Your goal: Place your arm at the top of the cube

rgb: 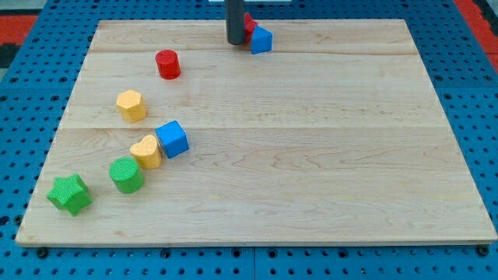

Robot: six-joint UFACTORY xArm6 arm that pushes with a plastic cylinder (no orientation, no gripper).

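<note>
My tip [235,43] stands near the top edge of the wooden counter [311,155], just left of a small blue block [262,40] and a red block [249,22] partly hidden behind the rod. There is no pincer here, so I cannot tell any opening. The blue cube [172,139] lies well apart, toward the view's lower left, touching a yellow block [146,152]. Near them are a green cylinder [126,175], a green star [69,194], a yellow hexagon [131,105] and a red cylinder [167,64].

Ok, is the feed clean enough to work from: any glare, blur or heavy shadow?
Camera view: even, soft light, no glare on the wooden board; the blue cube and other blocks are sharp with faint shadows. My tip sits at the view's top, partly hiding a red block beside a small blue block.
</note>
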